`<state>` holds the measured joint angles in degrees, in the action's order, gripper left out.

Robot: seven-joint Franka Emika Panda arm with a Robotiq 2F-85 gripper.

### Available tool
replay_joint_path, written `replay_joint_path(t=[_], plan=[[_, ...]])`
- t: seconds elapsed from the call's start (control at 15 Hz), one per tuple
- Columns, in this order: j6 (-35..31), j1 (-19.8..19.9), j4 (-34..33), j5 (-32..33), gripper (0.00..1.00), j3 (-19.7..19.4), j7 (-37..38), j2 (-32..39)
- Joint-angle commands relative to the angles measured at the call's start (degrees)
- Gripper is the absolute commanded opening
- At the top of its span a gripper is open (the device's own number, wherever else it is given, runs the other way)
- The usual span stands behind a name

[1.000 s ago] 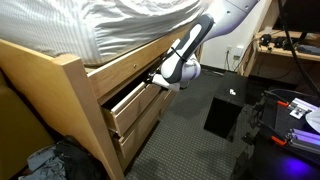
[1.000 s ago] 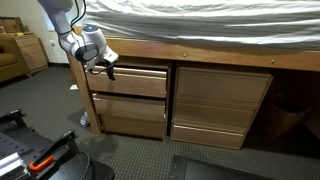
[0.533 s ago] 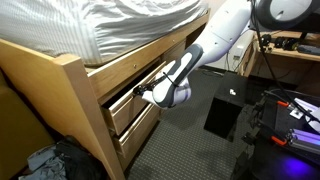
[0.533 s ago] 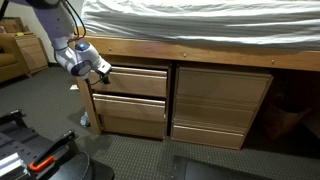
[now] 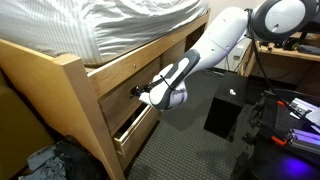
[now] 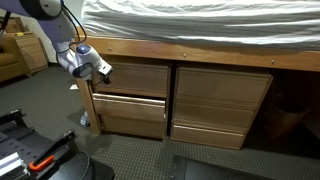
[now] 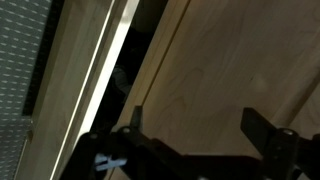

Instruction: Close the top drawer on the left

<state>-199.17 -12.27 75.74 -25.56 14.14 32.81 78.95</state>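
The top drawer (image 6: 135,79) is the upper light-wood front in the left stack under the bed. It sits about flush with the frame in both exterior views (image 5: 119,98). My gripper (image 6: 102,70) is pressed against the drawer front near its upper left corner, which also shows in an exterior view (image 5: 141,93). In the wrist view my gripper (image 7: 200,126) is open and empty. Its two dark fingers straddle bare wood of the drawer front (image 7: 220,60). A thin dark gap (image 7: 120,80) remains along one edge.
The lower left drawer (image 6: 128,113) sticks out a little (image 5: 135,124). A matching right stack of drawers (image 6: 220,100) is shut. A black box (image 5: 224,116) stands on the carpet. The bed post (image 5: 80,110) is beside the drawers. An armchair (image 6: 14,50) stands far off.
My gripper moved in toward the bed frame, pushing the top drawer from well pulled out to about flush. The arm stretched lower and closer to the bed.
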Motion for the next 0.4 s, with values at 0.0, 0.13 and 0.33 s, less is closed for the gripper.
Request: replay_joint_path(t=[0.0,0.13,0.33], plan=[[0.1,-3.0,-5.5,-4.3,1.0,-3.4,-1.9,2.0],[0.5,-1.5,-3.3,-4.2,1.0,-1.7,-2.8,0.7],[0.6,-2.4,-3.8,-5.3,1.0,-2.6,-2.9,0.8]])
